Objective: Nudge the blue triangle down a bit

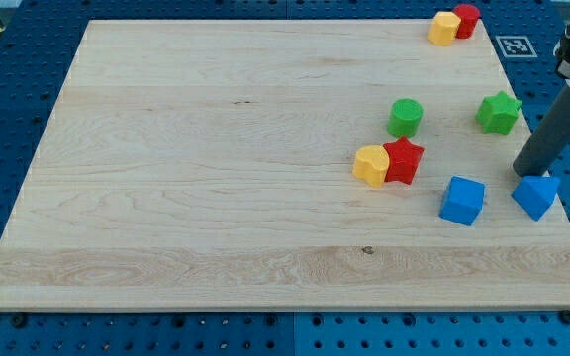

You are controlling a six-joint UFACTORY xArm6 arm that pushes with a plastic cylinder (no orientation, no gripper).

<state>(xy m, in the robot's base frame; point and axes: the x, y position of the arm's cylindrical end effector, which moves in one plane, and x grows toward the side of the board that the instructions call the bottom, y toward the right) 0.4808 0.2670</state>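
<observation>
The blue triangle (536, 196) lies near the board's right edge, low in the view. My tip (521, 174) is just above it on its upper left side, touching or nearly touching it. The dark rod slants up to the view's right. A blue cube (462, 201) sits to the triangle's left.
A yellow heart (370, 164) touches a red star (403, 160) mid-right. A green cylinder (405, 117) and a green star (499, 112) lie above. A yellow block (444, 28) and a red block (466, 20) sit at the top right corner of the wooden board (216, 178).
</observation>
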